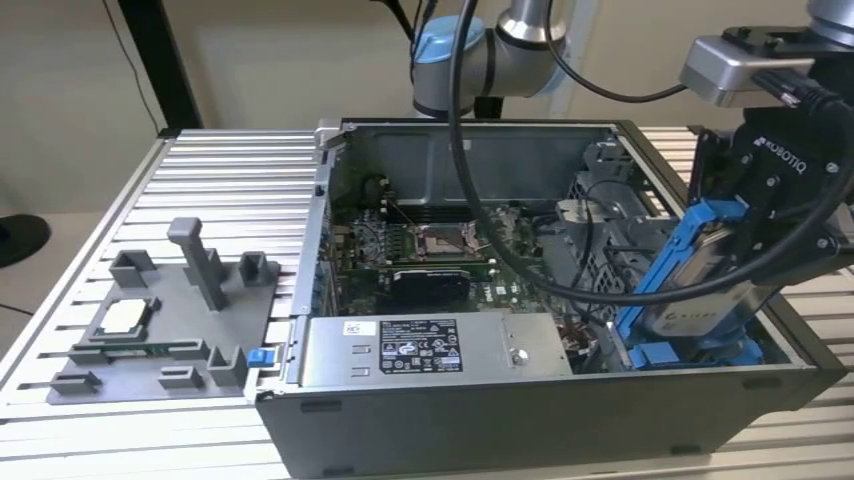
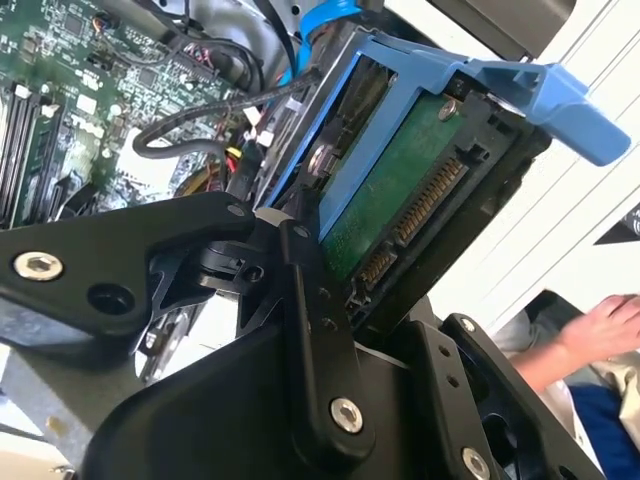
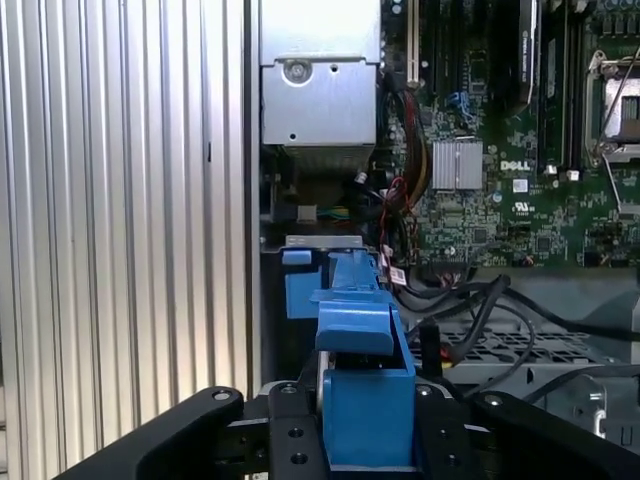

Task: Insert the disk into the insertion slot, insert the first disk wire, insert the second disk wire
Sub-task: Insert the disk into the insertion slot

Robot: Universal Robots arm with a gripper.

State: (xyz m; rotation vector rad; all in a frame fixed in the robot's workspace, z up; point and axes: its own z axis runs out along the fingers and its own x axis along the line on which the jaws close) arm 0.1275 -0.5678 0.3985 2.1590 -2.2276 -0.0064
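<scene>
A slatted aluminium table (image 1: 200,170) carries an open computer case (image 1: 534,410); the arm (image 1: 461,50) reaches over the case from behind; a grey fixture tray (image 1: 147,340) with upright posts lies on the table at the exterior view's left, beside the case; inside the case a grey power supply (image 1: 414,345) sits along the near wall, with the motherboard (image 1: 427,250) beyond it. The gripper (image 1: 767,215) hangs over the case's corner at the exterior view's right; in both wrist views (image 2: 375,290) (image 3: 365,440) its black fingers (image 2: 315,330) are clenched on the disk (image 1: 694,290), one on each flat side. The disk, in its blue carrier (image 3: 365,390), stands steeply tilted below the claw, green board and connector showing (image 2: 400,190), lower end down inside the case; the insertion slot (image 3: 530,345) lies just beside it; whether it has entered I cannot tell. A person's hand (image 2: 600,325) shows beyond the case.
</scene>
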